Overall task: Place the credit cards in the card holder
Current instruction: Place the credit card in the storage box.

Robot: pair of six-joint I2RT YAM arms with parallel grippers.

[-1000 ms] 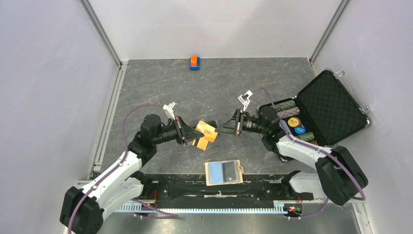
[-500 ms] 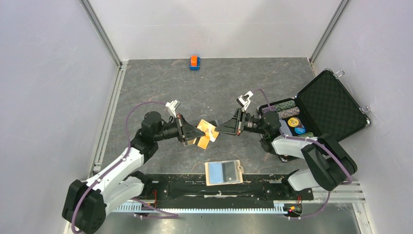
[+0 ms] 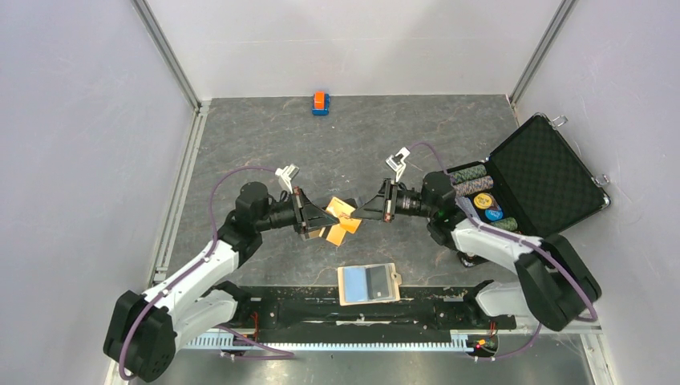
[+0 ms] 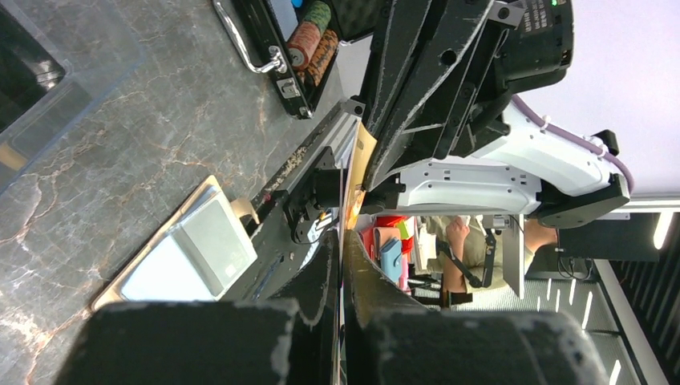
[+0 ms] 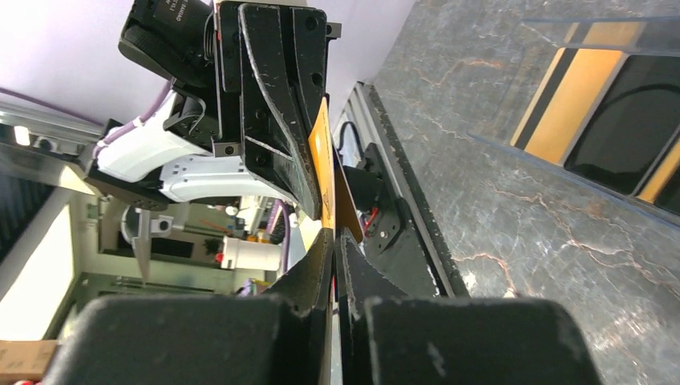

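Grey marbled bench (image 3: 265, 152); arms meet mid-air: left end effector (image 3: 325, 217) pinched tight on orange credit cards (image 3: 342, 212); right end effector (image 3: 360, 214) clamped on their opposite edge. Tan card holder (image 3: 369, 283) lies flat on the near side of both. Risk: a mistimed release, and the cards slip and scatter.

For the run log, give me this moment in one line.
left pincer shut on orange card | right pincer shut on same card | card holder untouched
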